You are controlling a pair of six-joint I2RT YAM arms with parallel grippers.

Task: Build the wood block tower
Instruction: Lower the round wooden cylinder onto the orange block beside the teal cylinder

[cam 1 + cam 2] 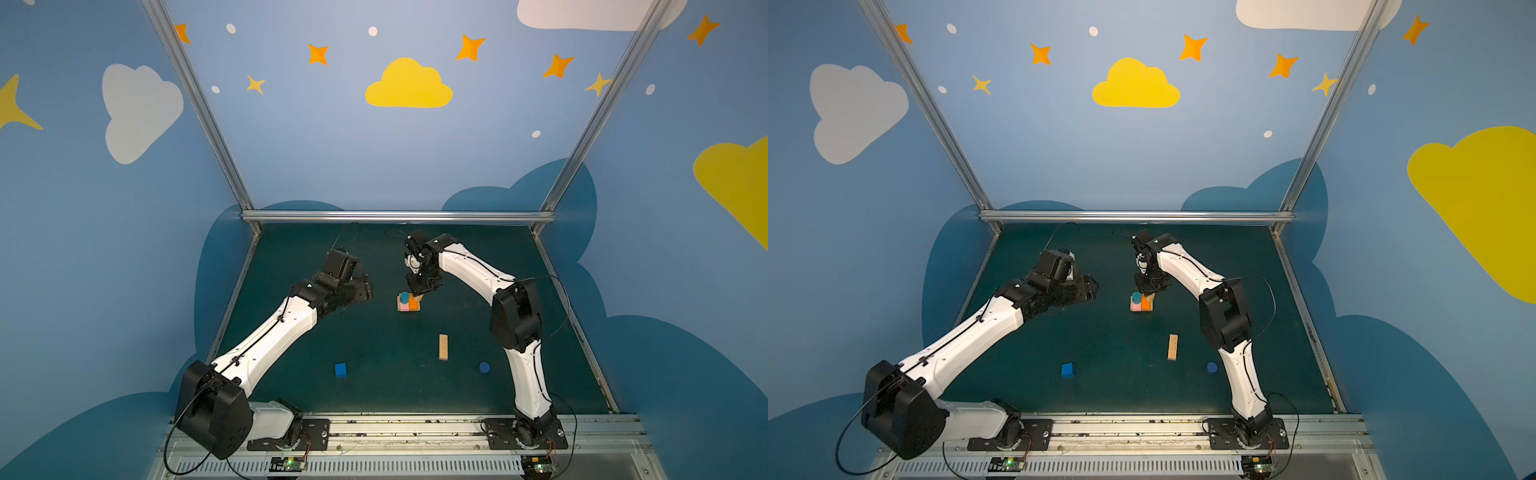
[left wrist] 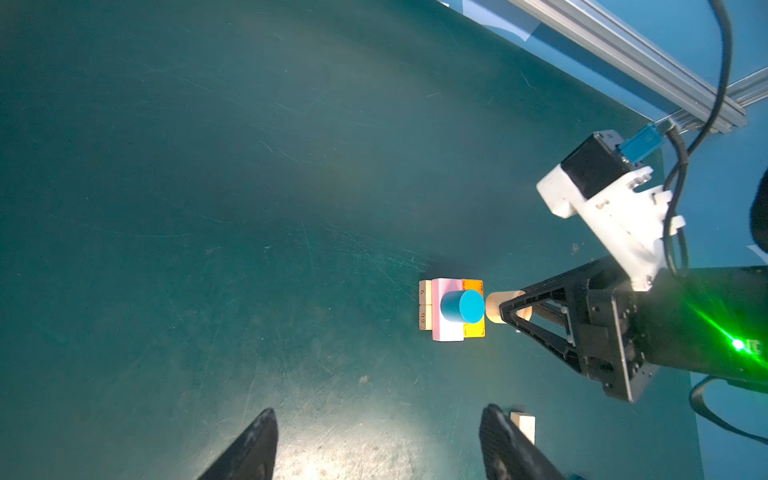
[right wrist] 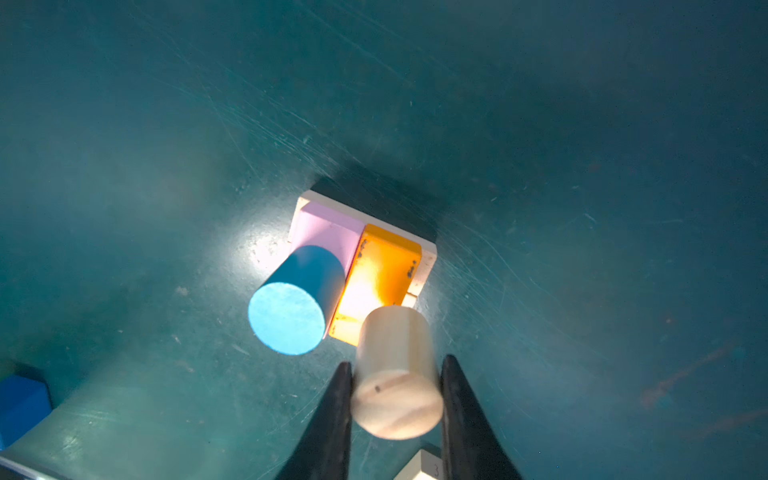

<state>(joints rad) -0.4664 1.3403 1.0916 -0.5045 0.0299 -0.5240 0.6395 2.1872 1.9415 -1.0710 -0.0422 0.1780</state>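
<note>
Gripping the tan cylinder (image 2: 494,306) between its jaws, the right claw (image 3: 397,363) hangs over one end of the orange bar (image 3: 382,274) at the tower (image 1: 409,303), mid-mat (image 1: 374,395); whether cylinder and bar touch I cannot tell. That bar and the pink bar (image 3: 328,228) lie side by side across two tan bars (image 2: 424,305), and a teal cylinder (image 3: 291,307) stands on the pink one. The left claw (image 2: 378,411) hovers released, jaws wide, well left of the tower. Nearer the arm bases a loose tan bar (image 1: 443,347), blue cube (image 1: 340,369) and dark-blue cylinder (image 1: 484,367) lie apart
</note>
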